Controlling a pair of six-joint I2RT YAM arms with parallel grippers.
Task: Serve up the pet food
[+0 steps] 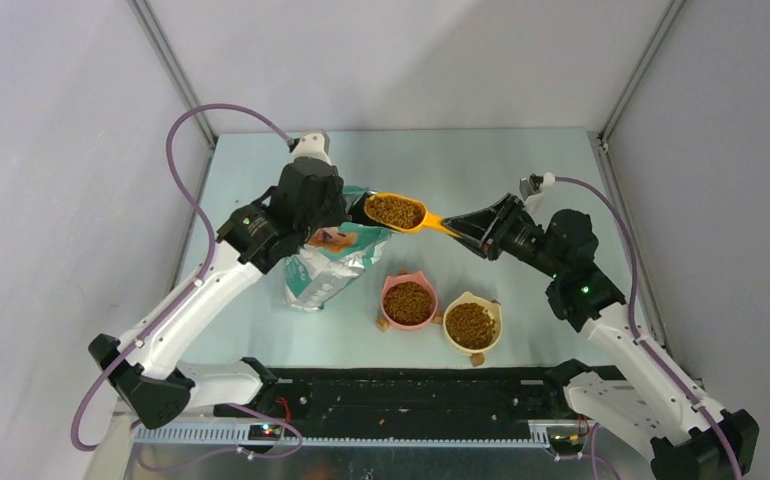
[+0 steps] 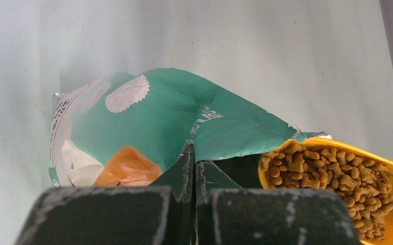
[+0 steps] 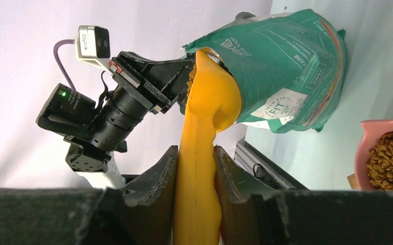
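Note:
The pet food fills an orange scoop as brown kibble, held in the air just right of the mouth of the green-white bag. My right gripper is shut on the scoop's handle. My left gripper is shut on the bag's torn top edge and holds it up. The left wrist view shows the heaped kibble beside the bag's opening. A pink bowl and a yellow bowl near the front both hold kibble.
Wooden feet show on the table beneath the bowls. A black rail runs along the near edge. Grey walls close in the table on three sides. The pink bowl's rim shows in the right wrist view.

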